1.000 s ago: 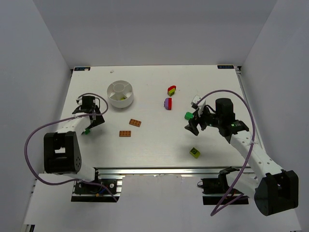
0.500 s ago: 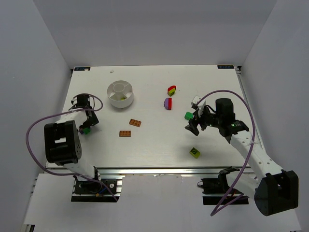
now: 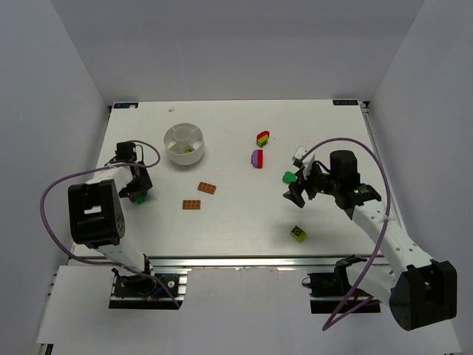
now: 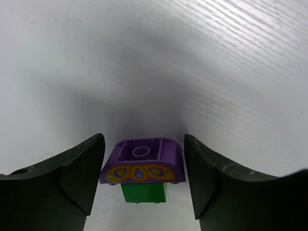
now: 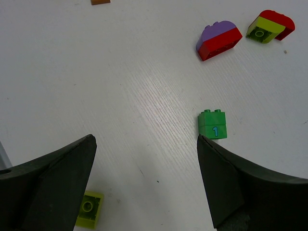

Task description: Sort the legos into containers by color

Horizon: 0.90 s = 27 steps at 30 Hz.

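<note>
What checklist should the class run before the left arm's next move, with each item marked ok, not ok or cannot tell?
1. Left gripper open: ok.
2. Purple-and-green piece centred between the fingers: ok.
3. Fingers touching the piece: not ok, gaps show on both sides.
4. Piece resting on the table: cannot tell.
5. White dish free to receive it: ok, though it is beyond the gripper.
6. Right gripper out of the way: ok, open near the green cube.

White table [image 3: 236, 222], wood-grain surface, carries all items. Plain grey walls [image 3: 236, 52] enclose the left, far and right sides. Aluminium rail [image 3: 244, 261] runs along the near edge. Small white object [image 3: 299, 154] lies right of centre; identity unclear.
</note>
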Each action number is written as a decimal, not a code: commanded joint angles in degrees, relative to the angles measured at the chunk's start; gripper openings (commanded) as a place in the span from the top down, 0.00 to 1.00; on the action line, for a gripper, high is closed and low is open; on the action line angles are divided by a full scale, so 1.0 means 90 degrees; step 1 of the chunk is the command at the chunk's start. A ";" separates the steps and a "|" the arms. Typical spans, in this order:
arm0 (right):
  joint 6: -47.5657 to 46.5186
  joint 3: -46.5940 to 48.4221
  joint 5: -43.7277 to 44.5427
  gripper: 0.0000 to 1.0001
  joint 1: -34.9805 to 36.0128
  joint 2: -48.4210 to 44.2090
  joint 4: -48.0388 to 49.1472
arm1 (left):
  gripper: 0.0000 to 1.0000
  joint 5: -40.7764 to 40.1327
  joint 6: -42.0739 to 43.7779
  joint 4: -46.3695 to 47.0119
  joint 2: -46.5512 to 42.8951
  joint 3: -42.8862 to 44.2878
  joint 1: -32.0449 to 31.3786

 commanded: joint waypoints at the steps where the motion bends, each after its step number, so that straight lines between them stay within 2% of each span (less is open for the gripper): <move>1: -0.0067 0.0223 -0.0074 0.11 0.0021 -0.0081 0.0123 | 0.23 0.0871 -0.0103 -0.0270 -0.0048 -0.0111 -0.0074; 8: -0.0086 0.0233 -0.0113 0.11 0.0050 -0.0100 0.0103 | 0.19 0.1223 -0.0240 -0.0436 0.0128 -0.0111 -0.0630; 13: -0.0096 0.0223 -0.0103 0.11 0.0060 -0.0110 0.0094 | 0.19 0.1594 -0.0259 -0.0426 -0.0134 -0.0267 -0.0835; 14: -0.0106 0.0223 -0.0103 0.11 0.0050 -0.0091 0.0094 | 0.18 0.1778 -0.0279 -0.0446 -0.0300 -0.0344 -0.1097; 20: -0.0106 0.0233 -0.0094 0.11 0.0060 -0.0110 0.0074 | 0.19 0.1263 -0.0367 -0.0456 -0.0419 -0.0443 -0.1305; 27: -0.0126 0.0233 -0.0113 0.11 0.0060 -0.0120 0.0074 | 0.25 0.0823 -0.0416 -0.0368 -0.0555 -0.0531 -0.1470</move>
